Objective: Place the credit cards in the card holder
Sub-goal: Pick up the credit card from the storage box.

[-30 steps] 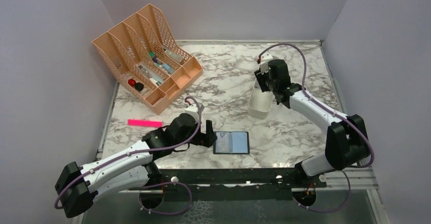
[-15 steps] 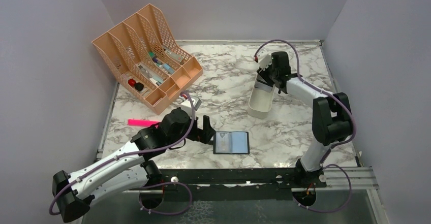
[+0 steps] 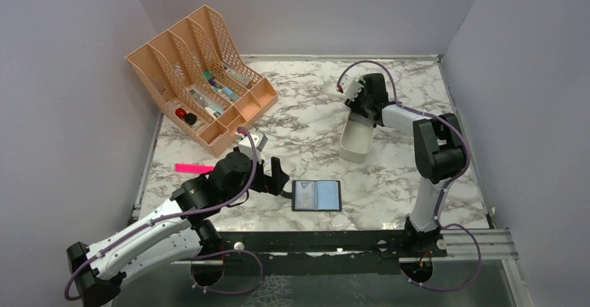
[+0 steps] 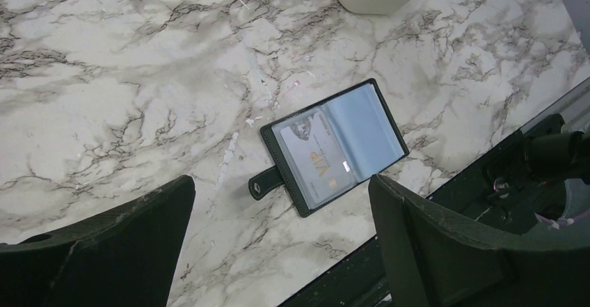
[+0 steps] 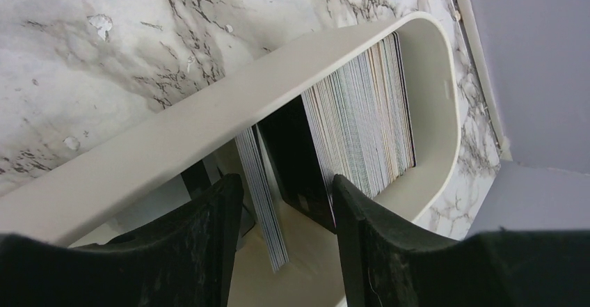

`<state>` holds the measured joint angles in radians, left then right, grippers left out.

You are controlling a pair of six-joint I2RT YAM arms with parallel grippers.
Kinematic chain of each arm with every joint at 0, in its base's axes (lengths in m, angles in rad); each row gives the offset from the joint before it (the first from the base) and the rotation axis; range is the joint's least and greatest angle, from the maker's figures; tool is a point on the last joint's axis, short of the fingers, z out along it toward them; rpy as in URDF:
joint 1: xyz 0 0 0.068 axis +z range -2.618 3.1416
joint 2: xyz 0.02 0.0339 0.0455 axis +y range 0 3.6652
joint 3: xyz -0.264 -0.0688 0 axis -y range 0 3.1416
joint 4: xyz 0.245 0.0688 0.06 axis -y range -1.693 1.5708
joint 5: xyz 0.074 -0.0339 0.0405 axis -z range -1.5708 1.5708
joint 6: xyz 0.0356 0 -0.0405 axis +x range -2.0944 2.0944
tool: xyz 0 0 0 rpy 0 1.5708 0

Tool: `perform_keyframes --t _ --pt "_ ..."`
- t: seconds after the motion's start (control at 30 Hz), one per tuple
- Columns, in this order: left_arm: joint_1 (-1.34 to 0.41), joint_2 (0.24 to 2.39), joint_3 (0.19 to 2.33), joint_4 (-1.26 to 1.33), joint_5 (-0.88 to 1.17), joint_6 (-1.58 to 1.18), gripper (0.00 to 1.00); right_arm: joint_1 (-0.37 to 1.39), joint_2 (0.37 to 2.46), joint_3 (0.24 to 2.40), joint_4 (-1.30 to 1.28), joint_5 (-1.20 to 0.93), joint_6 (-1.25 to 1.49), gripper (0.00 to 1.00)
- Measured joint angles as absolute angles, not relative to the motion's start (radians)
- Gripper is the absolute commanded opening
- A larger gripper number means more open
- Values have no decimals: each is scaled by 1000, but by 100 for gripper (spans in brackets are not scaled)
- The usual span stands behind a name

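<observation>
At the left, the left pincer [image 3: 280,178] hovers well above the desk [image 3: 306,105] with its fingers spread wide and nothing between them, just beside the card holder [image 3: 316,195]. The holder lies open and flat near the front edge. Its long axis runs left to right along that edge, with its clasp tab [image 4: 261,185] pointing towards the left pincer and its clear pockets facing up; one pocket already shows a pale card [image 4: 313,164]. Further right, the credit cards [image 5: 362,105] stand on edge in a white tray [image 3: 355,143], packed face to face at its far end, their flat sides across the tray's length. The right pincer [image 5: 285,189] is dipped into that tray, fingers apart, straddling a thin loose bunch of cards that leans clear of the pack, and the pack's dark front card. To my eye the step is the pick. It would go best if the fingers shifted to take just one of the loose cards and closed on its flat faces. Then it should be drawn straight up along its own plane, so the neighbours are not dragged out and the light tray does not tip.
</observation>
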<state>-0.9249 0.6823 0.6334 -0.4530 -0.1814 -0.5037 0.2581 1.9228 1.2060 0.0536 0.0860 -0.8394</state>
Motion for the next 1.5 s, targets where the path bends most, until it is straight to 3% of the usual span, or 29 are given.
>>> perform_keyframes --t 0.53,0.9,1.17,1.5 --pt "-925 681 633 -456 -199 -511 99 225 1964 1288 69 59 -873 40" --pt "-925 681 633 -456 -200 -512 99 216 1995 1292 63 37 -881 49" --pt "-925 682 633 -456 -203 -512 99 214 2000 1299 67 37 -891 35" --pt "-925 694 633 -456 -203 -512 99 214 1999 1301 74 38 -879 34"
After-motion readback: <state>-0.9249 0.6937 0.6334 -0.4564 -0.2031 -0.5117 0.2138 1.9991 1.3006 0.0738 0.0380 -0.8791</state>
